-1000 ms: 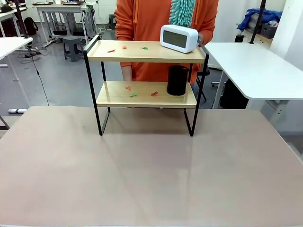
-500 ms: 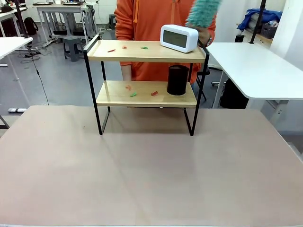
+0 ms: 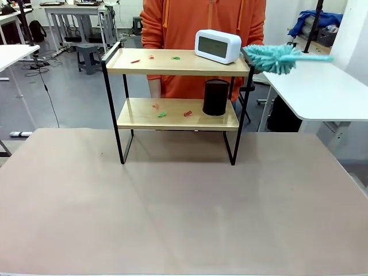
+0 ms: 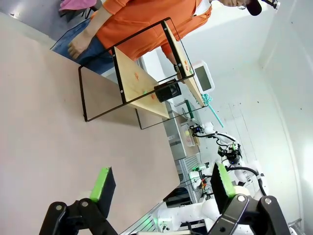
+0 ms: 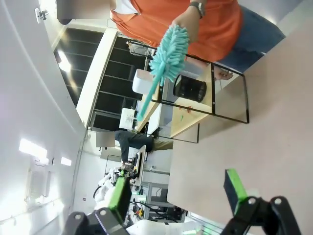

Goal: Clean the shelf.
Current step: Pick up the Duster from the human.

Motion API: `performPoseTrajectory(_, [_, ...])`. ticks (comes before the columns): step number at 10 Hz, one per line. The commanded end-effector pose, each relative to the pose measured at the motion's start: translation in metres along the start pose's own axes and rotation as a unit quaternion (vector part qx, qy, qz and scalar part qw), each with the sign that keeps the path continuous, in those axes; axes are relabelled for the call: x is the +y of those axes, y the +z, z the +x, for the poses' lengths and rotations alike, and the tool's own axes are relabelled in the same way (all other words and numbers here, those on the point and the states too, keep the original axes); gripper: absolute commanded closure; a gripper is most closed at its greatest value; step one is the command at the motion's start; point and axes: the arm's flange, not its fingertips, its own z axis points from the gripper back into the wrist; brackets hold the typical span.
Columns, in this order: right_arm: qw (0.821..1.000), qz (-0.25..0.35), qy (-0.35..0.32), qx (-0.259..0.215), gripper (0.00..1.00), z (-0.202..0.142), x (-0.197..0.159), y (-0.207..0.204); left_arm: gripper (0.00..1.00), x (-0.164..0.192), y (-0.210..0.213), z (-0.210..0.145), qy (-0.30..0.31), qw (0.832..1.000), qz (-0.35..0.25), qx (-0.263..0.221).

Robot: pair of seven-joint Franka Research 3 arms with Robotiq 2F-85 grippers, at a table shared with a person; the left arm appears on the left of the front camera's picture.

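From the front, the shelf (image 3: 175, 69) stands at the far middle of the counter (image 3: 184, 213), with a person (image 3: 201, 17) in orange just behind it. A white clock (image 3: 217, 46) sits at the right end of the top board and a black cup (image 3: 215, 98) on the lower one. Small red and green scraps (image 3: 161, 114) lie on both boards. A teal duster (image 3: 270, 57) is held level just beside the right end rail, its handle pointing away to the right. In the left wrist view the left claw (image 4: 162, 181) hangs spread and empty above the counter, well apart from the shelf (image 4: 142, 83). In the right wrist view the right claw (image 5: 177, 191) is likewise spread with nothing in it, and the person's hand (image 5: 188, 22) grips the duster (image 5: 168, 54) near the shelf (image 5: 188, 113). The step looks like taking over the duster. The right claw should probably close squarely on the thin handle, clear of the fluffy head and the hand, then sweep around clock and cup. A second ago the duster hung upright against the person's chest; it has swung down to the right, and the shelf's contents are unmoved.
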Motion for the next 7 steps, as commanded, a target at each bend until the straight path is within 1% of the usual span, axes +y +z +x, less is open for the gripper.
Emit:
performPoseTrajectory(1, [1.0,0.0,0.0,0.0,0.0,0.0,0.0,0.001,0.0,-0.001,-0.001,0.0,-0.012,1.0,-0.01,-0.005])
performPoseTrajectory(2, [0.998,0.006,-0.038,-0.039,0.0,0.019,0.003,-0.02,0.0,-0.001,-0.001,0.0,-0.012,1.0,-0.01,-0.005])
performPoseTrajectory(3, [0.999,0.02,-0.044,-0.025,0.0,0.041,0.02,-0.045,0.0,-0.001,-0.001,0.0,-0.012,1.0,-0.01,-0.005])
performPoseTrajectory(4, [0.997,0.018,-0.074,-0.021,0.0,0.069,0.036,-0.07,0.0,-0.001,-0.001,0.0,-0.012,1.0,-0.01,-0.005])
performPoseTrajectory(5, [0.995,-0.009,-0.101,-0.014,0.0,0.098,0.045,-0.103,0.0,-0.001,-0.001,0.0,-0.012,1.0,-0.01,-0.005])
performPoseTrajectory(6, [0.992,-0.04,-0.119,-0.013,0.0,0.117,0.044,-0.135,0.0,-0.001,-0.001,0.0,-0.012,1.0,-0.01,-0.005])
performPoseTrajectory(7, [0.99,-0.051,-0.135,0.0,0.0,0.128,0.038,-0.164,0.0,-0.001,-0.001,0.0,-0.012,1.0,-0.01,-0.005])
